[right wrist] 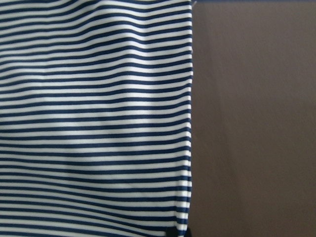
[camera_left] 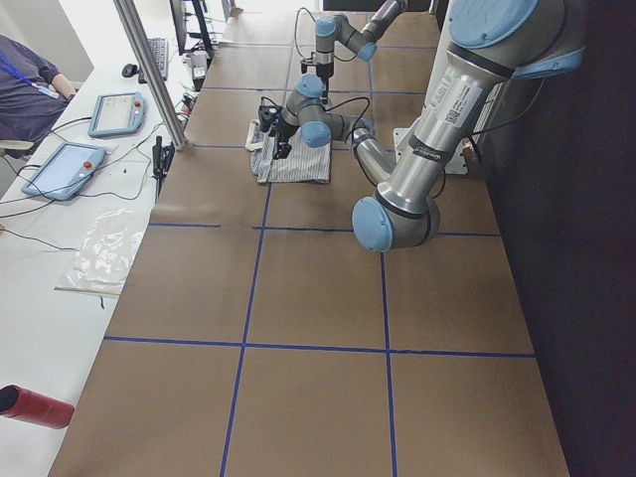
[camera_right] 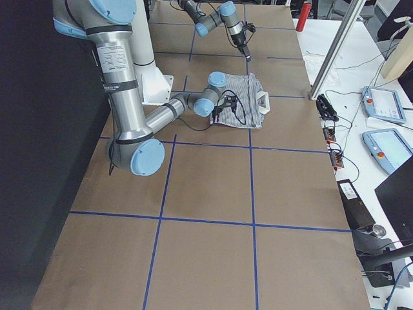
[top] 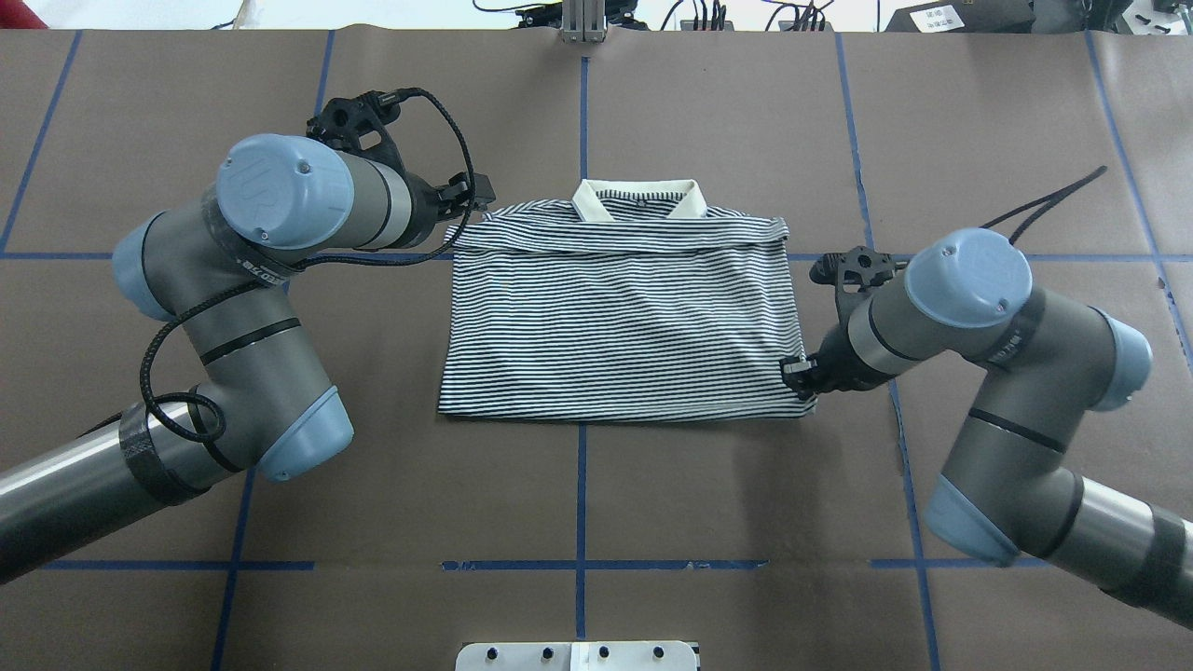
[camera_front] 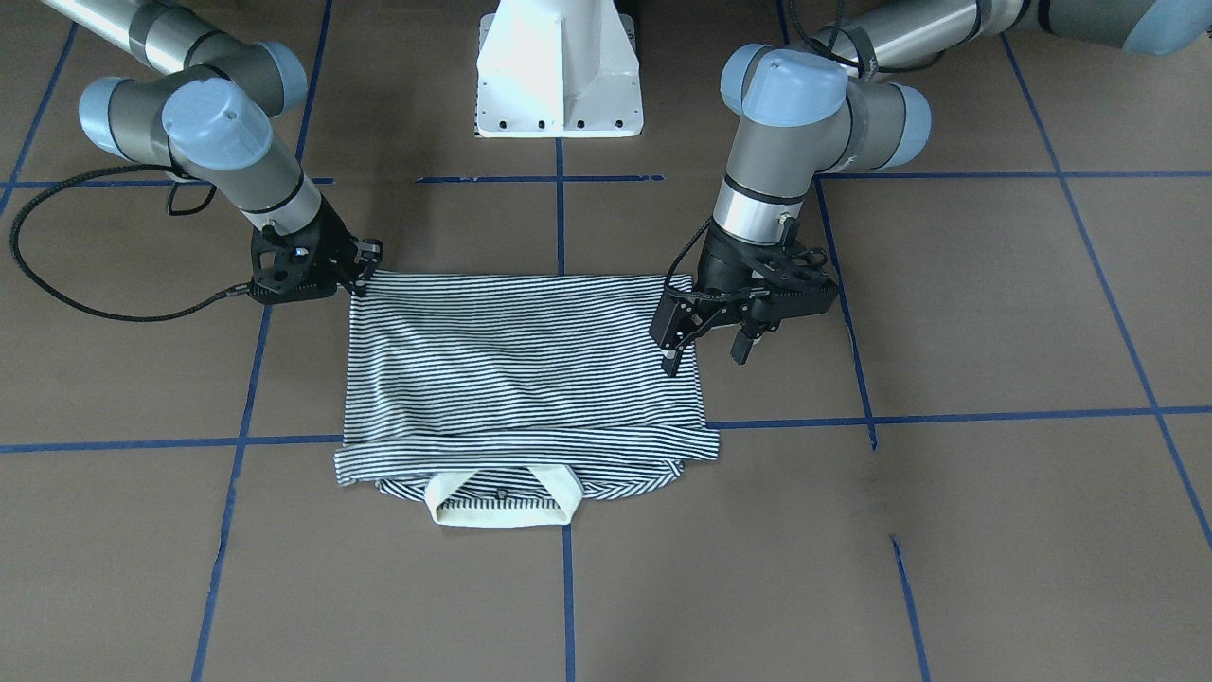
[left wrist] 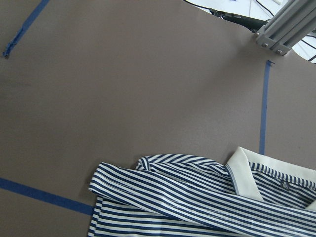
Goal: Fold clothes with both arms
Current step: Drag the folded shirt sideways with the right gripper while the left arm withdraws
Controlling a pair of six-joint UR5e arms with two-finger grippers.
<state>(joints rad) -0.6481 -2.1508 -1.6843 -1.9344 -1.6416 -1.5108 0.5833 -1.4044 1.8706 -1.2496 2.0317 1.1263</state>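
Observation:
The striped polo shirt point(camera_front: 521, 360) point(top: 615, 317) lies folded into a flat rectangle on the brown table. Its cream collar point(top: 637, 198) point(left wrist: 244, 173) points away from the robot. My left gripper point(camera_front: 705, 355) point(top: 466, 196) hangs open just above the shirt's far left corner, beside the collar, with nothing between its fingers. My right gripper point(camera_front: 365, 268) point(top: 799, 375) is down at the shirt's near right corner. It looks shut on the edge there. The right wrist view shows the striped cloth point(right wrist: 94, 123) very close, with a dark tip at the fabric's edge.
Blue tape lines point(top: 581, 485) grid the brown table. The white pedestal base point(camera_front: 559, 76) stands at the robot's side of the table. Beyond the far edge are an aluminium post point(left wrist: 284, 29), tablets point(camera_left: 65, 169), a seated person point(camera_left: 30, 79) and a red cylinder point(camera_left: 35, 405).

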